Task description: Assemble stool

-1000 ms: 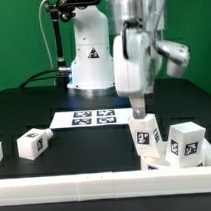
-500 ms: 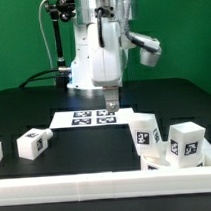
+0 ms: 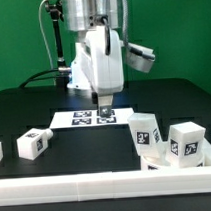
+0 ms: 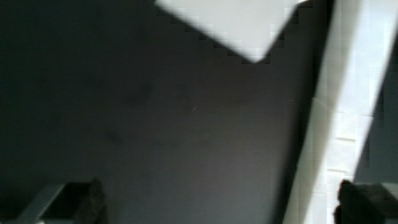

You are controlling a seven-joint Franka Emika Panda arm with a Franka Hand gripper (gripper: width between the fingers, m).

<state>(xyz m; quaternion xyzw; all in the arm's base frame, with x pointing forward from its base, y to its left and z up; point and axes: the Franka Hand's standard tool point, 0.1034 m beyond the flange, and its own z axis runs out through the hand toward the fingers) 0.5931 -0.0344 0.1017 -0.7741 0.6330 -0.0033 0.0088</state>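
A loose leg (image 3: 33, 143) is being left at the exterior view's left; the gripper (image 3: 106, 110) is being held spread, empty, above the bare tabletop; two more legs (image 3: 147, 131) rightward. Likely a pick is being prepared, needing alignment over one leg.

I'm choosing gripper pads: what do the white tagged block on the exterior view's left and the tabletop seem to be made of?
The block looks like matte white hard plastic: crisp edges, even colour, no grain; its tag looks printed or stuck on. The tabletop looks a matte black sheet, faint sheen only; material unclear.
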